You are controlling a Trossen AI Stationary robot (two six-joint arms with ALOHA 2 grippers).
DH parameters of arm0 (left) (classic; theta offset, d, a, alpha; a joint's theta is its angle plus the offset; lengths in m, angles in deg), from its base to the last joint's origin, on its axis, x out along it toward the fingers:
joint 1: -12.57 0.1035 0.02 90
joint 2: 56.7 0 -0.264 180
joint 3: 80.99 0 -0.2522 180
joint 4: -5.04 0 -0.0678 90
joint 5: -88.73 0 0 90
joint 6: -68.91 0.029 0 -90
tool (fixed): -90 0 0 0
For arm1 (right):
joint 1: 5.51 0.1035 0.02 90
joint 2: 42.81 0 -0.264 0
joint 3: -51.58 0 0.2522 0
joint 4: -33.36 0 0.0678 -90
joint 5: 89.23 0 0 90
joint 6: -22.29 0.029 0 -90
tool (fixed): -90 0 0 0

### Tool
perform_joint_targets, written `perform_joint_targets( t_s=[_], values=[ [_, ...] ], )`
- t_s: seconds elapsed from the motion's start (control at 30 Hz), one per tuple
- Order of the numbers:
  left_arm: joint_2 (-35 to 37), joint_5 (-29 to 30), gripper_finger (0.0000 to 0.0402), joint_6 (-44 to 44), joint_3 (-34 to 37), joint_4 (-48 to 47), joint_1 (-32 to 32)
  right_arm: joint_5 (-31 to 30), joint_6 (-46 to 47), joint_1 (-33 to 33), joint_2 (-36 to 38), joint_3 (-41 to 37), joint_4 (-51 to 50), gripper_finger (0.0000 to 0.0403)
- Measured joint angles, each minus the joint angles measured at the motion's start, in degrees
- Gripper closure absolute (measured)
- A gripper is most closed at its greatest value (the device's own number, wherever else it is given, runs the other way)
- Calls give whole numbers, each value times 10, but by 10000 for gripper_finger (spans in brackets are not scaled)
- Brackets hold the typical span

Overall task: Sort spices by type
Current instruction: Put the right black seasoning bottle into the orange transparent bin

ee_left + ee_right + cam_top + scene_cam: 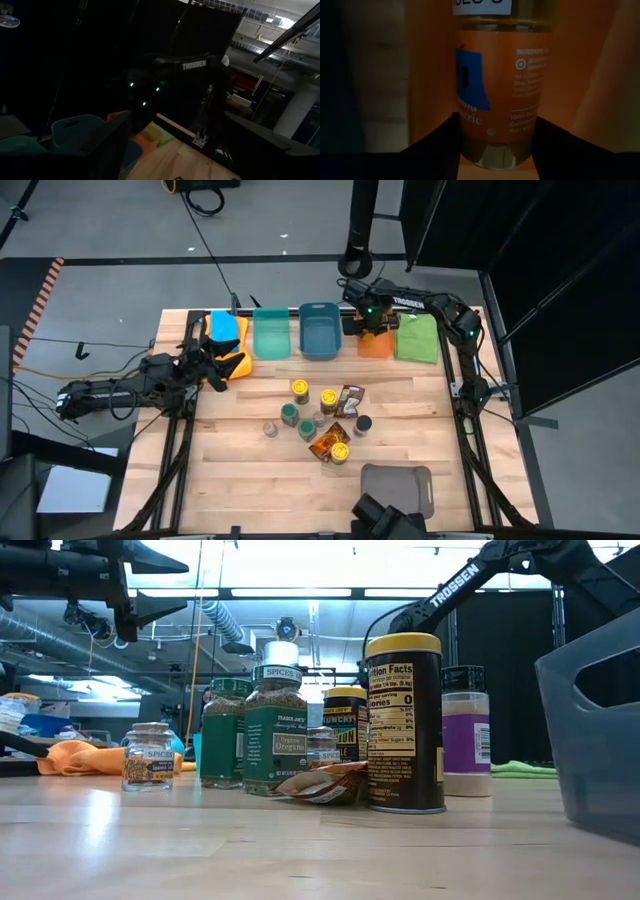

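1. High view: the right gripper hangs over the orange bin at about one o'clock on the table, in the row of bins along the far edge.
2. Right wrist view: a turmeric jar with an orange label lies on its side between the gripper's two dark fingers, with orange bin wall behind it. The fingers flank the jar's base; they press it.
3. My judgement: the jar is being set in, or taken from, the orange bin; holding it low keeps it from falling far on release.
4. The left gripper waits at about ten o'clock over the yellow cloth, its fingers apart and empty, probably parked clear of the work.
5. The remaining spices cluster at the table's centre: yellow-lidded jars, green-lidded jars, a dark-lidded jar, and foil packets. Gathered there, both arms can reach them.
6. The teal bin, blue bin and green cloth share the far row; a grey tray lies at six o'clock.
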Motion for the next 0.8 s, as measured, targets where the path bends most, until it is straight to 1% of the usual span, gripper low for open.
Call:
perform_joint_targets(
  t_s=[0.23,0.37,0.5,0.57,0.63,0.7,0.8],
  values=[
    [0,15,92,1,0,-7,0,-38,-18,6,36,44,-19,204],
    [0,18,92,-1,0,7,0,-71,-23,10,92,46,-16,205],
    [0,11,92,-13,0,32,1,-76,-80,24,162,46,0,204],
    [0,-3,92,-25,0,41,1,-76,-119,42,198,46,29,204],
    [-2,-24,92,-42,0,45,1,-62,-154,66,231,46,68,204],
    [-6,-56,92,-68,0,45,1,-47,-192,96,256,47,119,204],
    [-30,-116,92,-118,0,63,1,-42,-242,149,278,47,194,204]
  ],
)
